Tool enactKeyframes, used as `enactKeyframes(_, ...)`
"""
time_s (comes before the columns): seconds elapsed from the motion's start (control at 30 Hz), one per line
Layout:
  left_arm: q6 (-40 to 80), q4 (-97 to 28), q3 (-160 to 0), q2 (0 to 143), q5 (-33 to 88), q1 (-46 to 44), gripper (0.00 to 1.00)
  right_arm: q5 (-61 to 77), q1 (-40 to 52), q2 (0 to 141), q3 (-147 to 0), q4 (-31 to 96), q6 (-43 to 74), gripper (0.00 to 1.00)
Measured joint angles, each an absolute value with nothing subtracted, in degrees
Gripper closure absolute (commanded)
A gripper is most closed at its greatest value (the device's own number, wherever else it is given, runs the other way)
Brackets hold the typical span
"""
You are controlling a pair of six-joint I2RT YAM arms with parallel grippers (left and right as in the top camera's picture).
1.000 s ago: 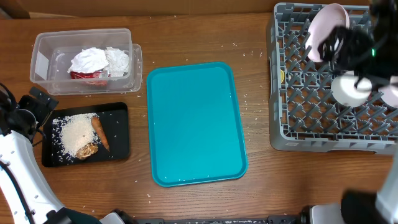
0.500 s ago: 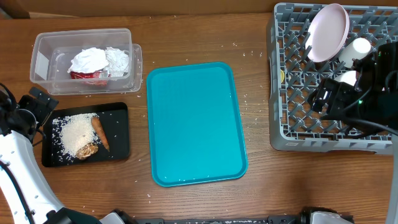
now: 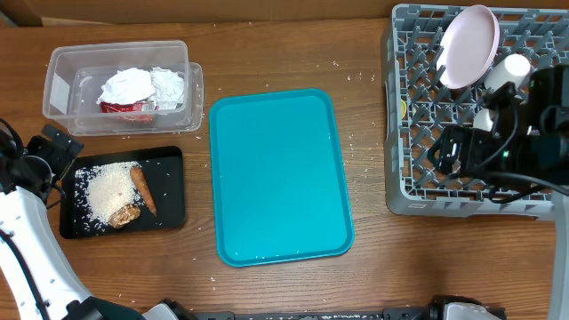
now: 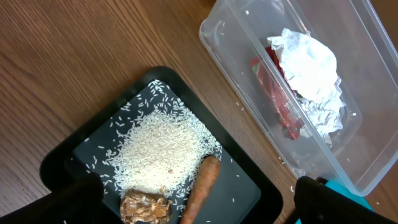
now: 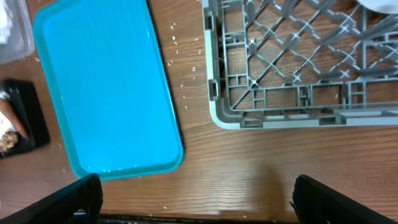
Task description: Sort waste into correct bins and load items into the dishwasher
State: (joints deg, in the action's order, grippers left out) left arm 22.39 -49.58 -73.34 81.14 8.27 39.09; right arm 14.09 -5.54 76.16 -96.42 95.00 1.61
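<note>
The clear tub (image 3: 62, 67) holds crumpled white napkins (image 3: 142, 86) and a red-and-white wrapper (image 3: 124, 108); both also show in the left wrist view (image 4: 308, 62). The black tray (image 3: 169, 191) holds rice (image 3: 108, 188), a carrot piece (image 3: 142, 188) and a brown chunk (image 3: 126, 215). My left gripper (image 3: 53, 149) is open and empty over the tray's left end (image 4: 199, 200). The grey dish rack (image 3: 418, 191) holds an upright pink plate (image 3: 468, 44) and white dishes (image 3: 514, 67), partly hidden. My right gripper (image 3: 453, 151) is open and empty above the rack's front (image 5: 196, 199).
A large teal tray (image 3: 277, 173) lies between the bins and the rack, and it shows in the right wrist view (image 5: 102, 87). Loose rice grains are scattered on the wooden table around it. A small yellow spot (image 3: 403, 108) shows at the rack's left edge.
My right arm has drawn back from the pink plate toward the rack's front and left, leaving the plate upright in the rack. The left arm has not moved.
</note>
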Motion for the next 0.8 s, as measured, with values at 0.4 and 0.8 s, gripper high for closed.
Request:
enactKeyframes(0.4, 22.4, -49.6, -73.3, 81.1, 8.3, 39.1, 0.0, 22.1, -5.5, 47.8, -61.9, 49.6, -9.2, 0.0)
enactKeyframes(0.8, 22.4, -49.6, -73.3, 81.1, 8.3, 39.1, 0.0, 24.3, -3.5, 17.3, -24.0, 22.6, -10.6, 0.0)
